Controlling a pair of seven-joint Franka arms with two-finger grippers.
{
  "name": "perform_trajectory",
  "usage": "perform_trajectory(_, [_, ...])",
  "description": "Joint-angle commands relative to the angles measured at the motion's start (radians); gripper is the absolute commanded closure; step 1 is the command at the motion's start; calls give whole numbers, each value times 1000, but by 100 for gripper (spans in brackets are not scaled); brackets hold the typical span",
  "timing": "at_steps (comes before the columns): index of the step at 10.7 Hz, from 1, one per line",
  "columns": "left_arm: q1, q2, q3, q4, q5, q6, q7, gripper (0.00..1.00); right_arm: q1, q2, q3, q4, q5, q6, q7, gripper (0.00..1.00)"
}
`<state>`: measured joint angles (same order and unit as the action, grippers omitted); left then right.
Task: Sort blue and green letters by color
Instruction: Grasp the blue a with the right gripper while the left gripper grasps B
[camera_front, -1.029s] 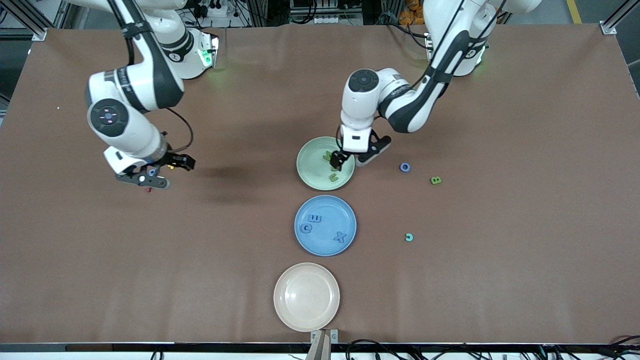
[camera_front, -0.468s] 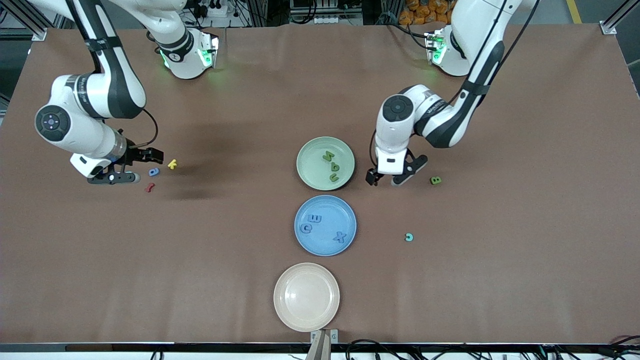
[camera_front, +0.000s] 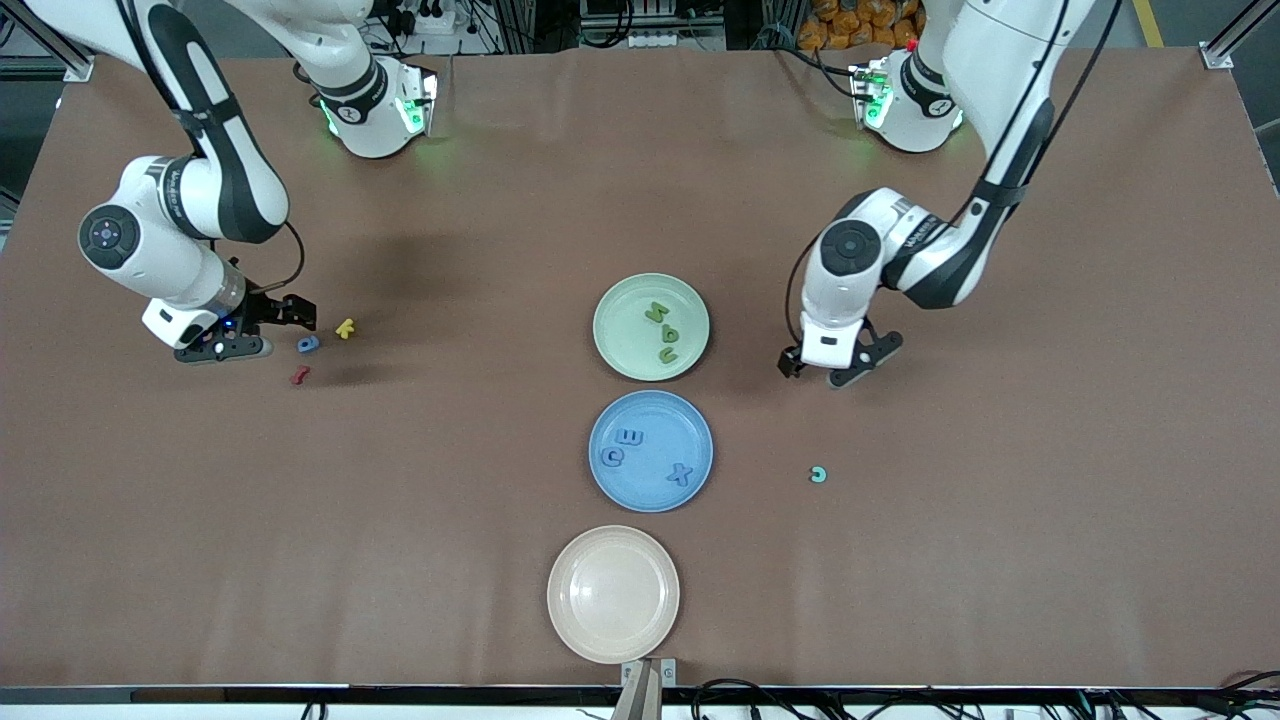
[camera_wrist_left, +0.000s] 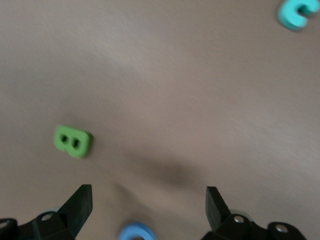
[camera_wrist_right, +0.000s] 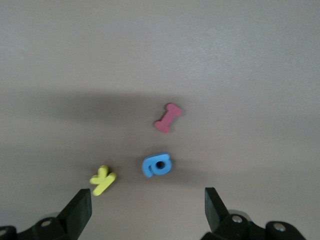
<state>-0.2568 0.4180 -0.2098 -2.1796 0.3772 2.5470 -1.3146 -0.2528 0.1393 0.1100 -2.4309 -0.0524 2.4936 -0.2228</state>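
Three green letters (camera_front: 660, 332) sit chunky in the green plate (camera_front: 618, 352), three blue ones (camera_front: 640, 455) in the blue plate (camera_front: 640, 494). A loose blue letter (camera_front: 308, 344) lies toward the right arm's end, between a yellow k (camera_front: 345, 327) and a red squiggle (camera_front: 298, 376). A green B (camera_wrist_left: 73, 141) and a teal c (camera_front: 818, 474) lie loose too. The cream plate (camera_front: 613, 594) is bare. Right gripper (camera_front: 258, 330) hovers wide open, holding nothing; left gripper (camera_front: 826, 370) likewise.
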Motion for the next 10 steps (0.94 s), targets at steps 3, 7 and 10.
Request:
perform_trajectory(3, [151,-84,-17,-140,63,108,283,0,-37,126,-13,3,23,143,-61,6])
perform_trajectory(7, [211,-24,-19,-138,63,145,460,0,-36,160,-15,0,23,183,-61,14])
perform_trajectory(10, [212,7,-19,-132,61,194,463,0,-29,184,-15,-10,23,226,-50,23])
